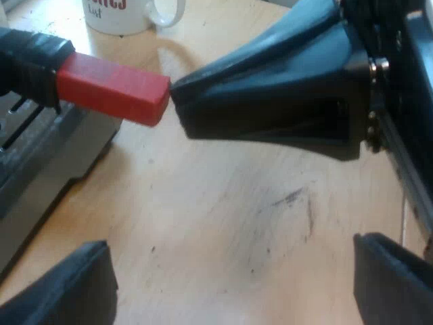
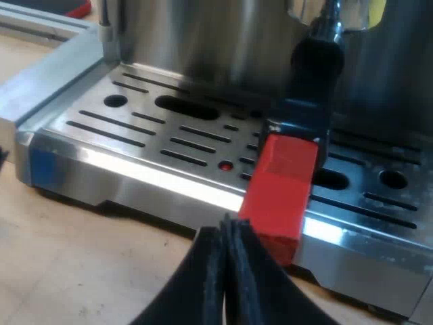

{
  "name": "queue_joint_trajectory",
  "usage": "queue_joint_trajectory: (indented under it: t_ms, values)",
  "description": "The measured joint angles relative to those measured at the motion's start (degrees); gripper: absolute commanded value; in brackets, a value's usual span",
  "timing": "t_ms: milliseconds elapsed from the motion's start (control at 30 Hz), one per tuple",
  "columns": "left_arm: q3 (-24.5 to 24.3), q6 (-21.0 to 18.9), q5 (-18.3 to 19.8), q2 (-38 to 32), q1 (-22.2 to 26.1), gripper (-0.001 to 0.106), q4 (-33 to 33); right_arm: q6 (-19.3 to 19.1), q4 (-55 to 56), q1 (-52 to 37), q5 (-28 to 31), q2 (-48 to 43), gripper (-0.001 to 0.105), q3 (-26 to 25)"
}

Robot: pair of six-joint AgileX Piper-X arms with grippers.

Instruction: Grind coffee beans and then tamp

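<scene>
The holder's dark handle sticks out from the espresso machine's front over the drip tray, and its red end points toward me. My right gripper is shut, with its joined fingertips right at the tip of that red end and nothing between them. In the left wrist view the red end meets the right gripper tip to tip above the wooden table. My left gripper hangs open over bare wood, a short way below the handle, with its fingers wide apart.
A white mug with red lettering stands on the table beyond the handle. The machine's grey base lies under the handle's dark part. A slotted metal grate covers the drip tray, with the machine's steel body behind it.
</scene>
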Motion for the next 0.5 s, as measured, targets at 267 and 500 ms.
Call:
queue_joint_trajectory:
  t_ms: [267, 500]
  values:
    - [0.0, 0.8, -0.7, 0.0, 0.0, 0.074, 1.6, -0.7, 0.0, 0.0, 0.3, -3.6, 0.000, 2.7]
    - [0.0, 0.8, -0.8, -3.3, 0.0, 0.074, 1.9, -0.7, 0.2, -4.0, -2.8, -3.9, 0.000, 3.6]
